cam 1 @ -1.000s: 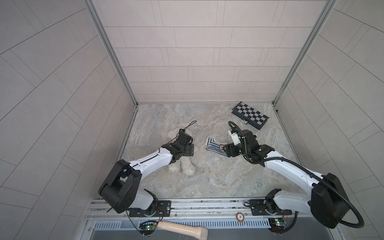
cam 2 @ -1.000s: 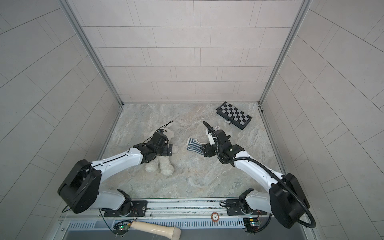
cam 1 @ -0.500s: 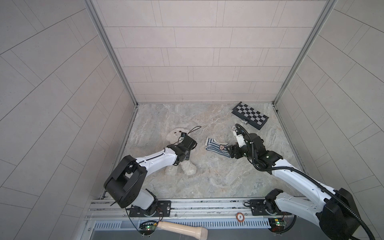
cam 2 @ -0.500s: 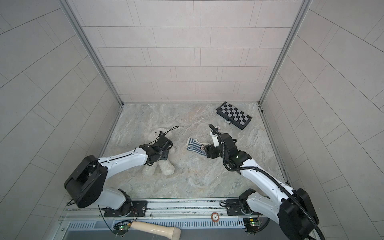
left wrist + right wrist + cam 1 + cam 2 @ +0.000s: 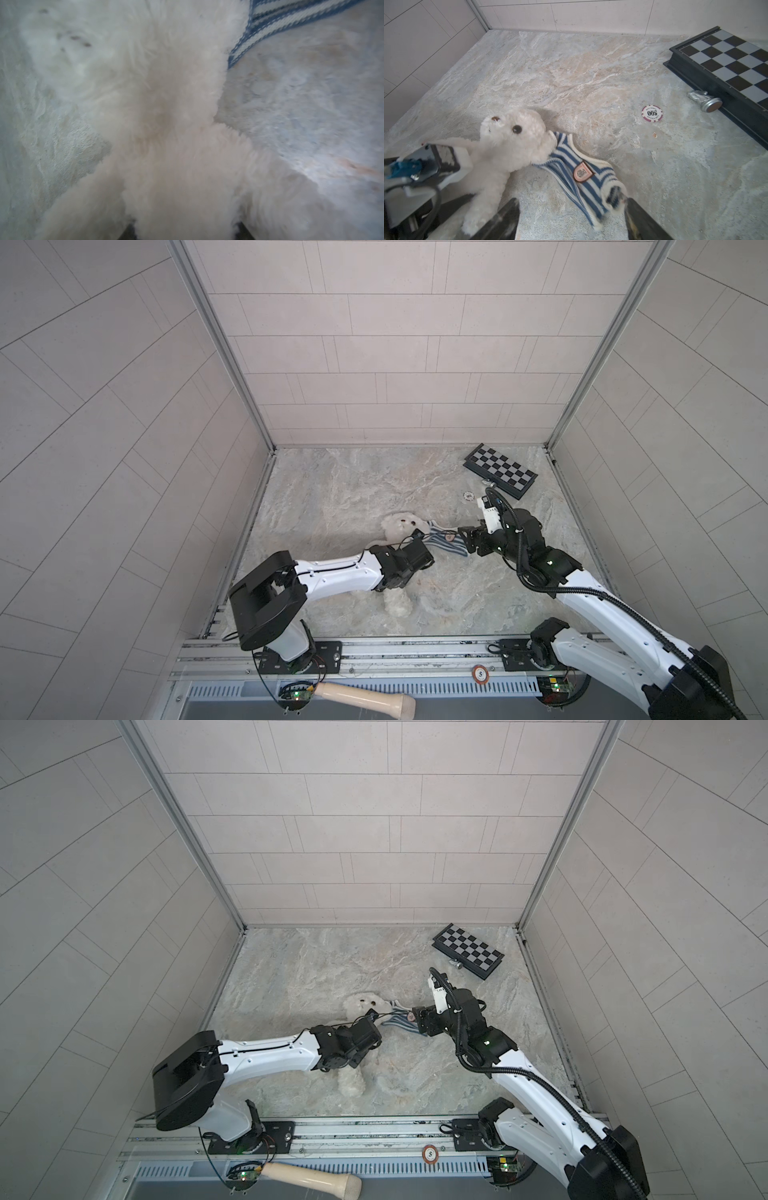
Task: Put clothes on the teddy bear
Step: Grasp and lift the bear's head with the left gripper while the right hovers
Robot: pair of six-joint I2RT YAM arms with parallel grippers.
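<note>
Clamping the teddy bear (image 5: pixel 508 145) — left gripper (image 5: pixel 185 228); right gripper (image 5: pixel 571 201) gapes wide beside it.

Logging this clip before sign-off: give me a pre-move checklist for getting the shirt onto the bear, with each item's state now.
1. Grip of left gripper on bear: ok, fur packed between its fingers.
2. Face of bear up: ok, eye and nose show.
3. Grip of right gripper on shirt: not ok, jaws wide open, hem merely touches one finger.
4. Opening of shirt over head: not ok, it lies beside the head, touching it.
5. Clutter (poker chip, chess piece, chessboard) clear of shirt: ok.
</note>
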